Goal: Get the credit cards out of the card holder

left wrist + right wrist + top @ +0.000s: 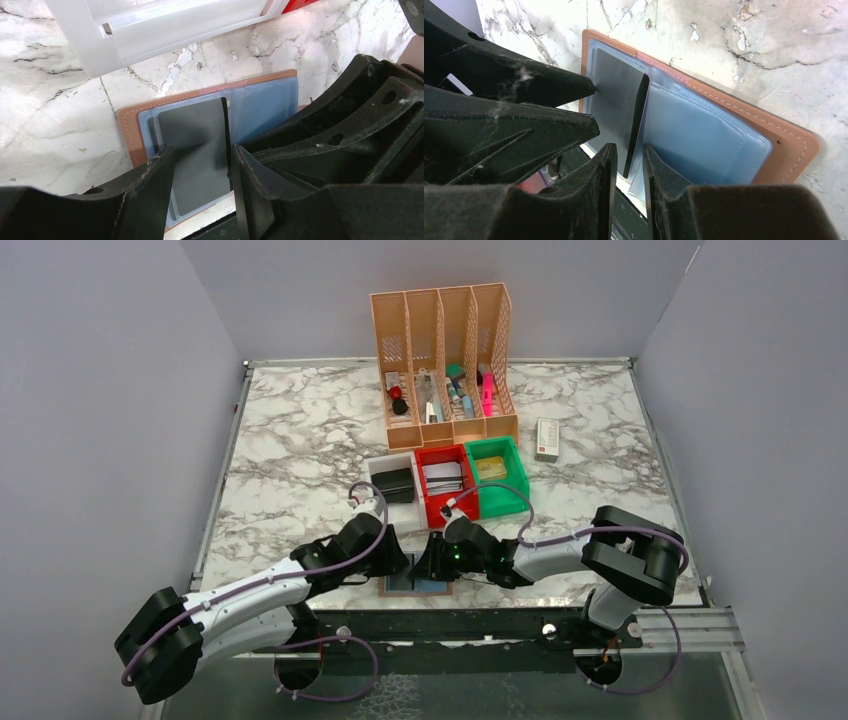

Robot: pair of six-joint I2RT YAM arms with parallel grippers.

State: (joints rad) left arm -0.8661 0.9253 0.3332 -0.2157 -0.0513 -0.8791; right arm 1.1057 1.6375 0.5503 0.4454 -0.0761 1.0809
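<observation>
The credit card [197, 145] was straddled by the open left gripper [200, 160]. At 3 o'clock, any hold by the right gripper [629, 160] could not be told.

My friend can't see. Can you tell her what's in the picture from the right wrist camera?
A dark card is tipped up on one edge in the open brown card holder, its lower end between the fingers of the right gripper. The holder's blue pockets lie flat on the marble table, and the left gripper pokes in from the left.
</observation>
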